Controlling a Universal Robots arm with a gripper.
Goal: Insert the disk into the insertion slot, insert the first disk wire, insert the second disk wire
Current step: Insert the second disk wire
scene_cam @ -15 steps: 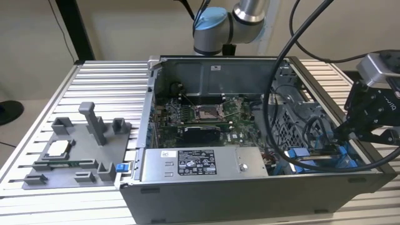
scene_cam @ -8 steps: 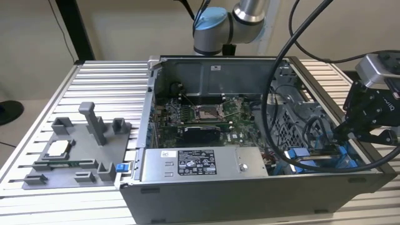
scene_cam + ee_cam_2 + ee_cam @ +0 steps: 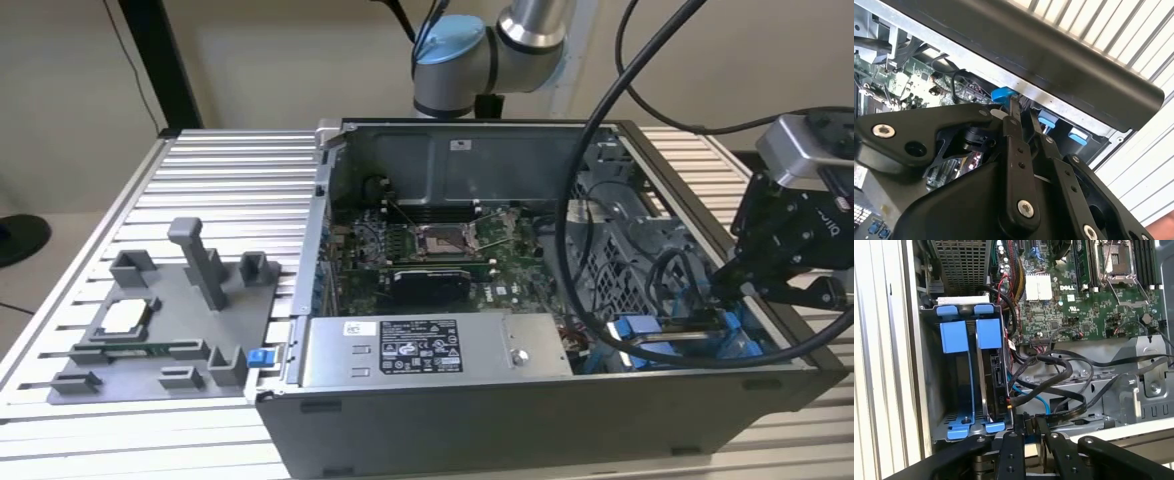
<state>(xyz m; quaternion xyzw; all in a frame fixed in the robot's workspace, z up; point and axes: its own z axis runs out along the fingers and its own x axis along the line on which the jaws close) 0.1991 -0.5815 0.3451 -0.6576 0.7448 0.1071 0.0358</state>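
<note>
The disk (image 3: 995, 380) stands on edge in the insertion slot of the drive cage, its blue carrier tab (image 3: 989, 333) at the cage mouth and its connector edge facing the wires. Beside it sits a second blue carrier (image 3: 954, 337). A black disk wire (image 3: 1074, 407) and a thin blue wire (image 3: 1038, 401) loop from the board toward my gripper (image 3: 1034, 421). The fingers stand close together, and the black wire's end runs in between them. In the second wrist view the gripper (image 3: 1023, 112) is just inside the case wall. In the exterior view the gripper (image 3: 763, 290) hangs over the case's right end.
The open computer case (image 3: 534, 420) lies on a slatted metal table (image 3: 227, 180). Inside are the motherboard (image 3: 1094, 305) and a grey power-supply box (image 3: 400, 350). A grey fixture tray (image 3: 160, 320) sits at the exterior view's left. Thick black cables (image 3: 601, 120) hang across the case.
</note>
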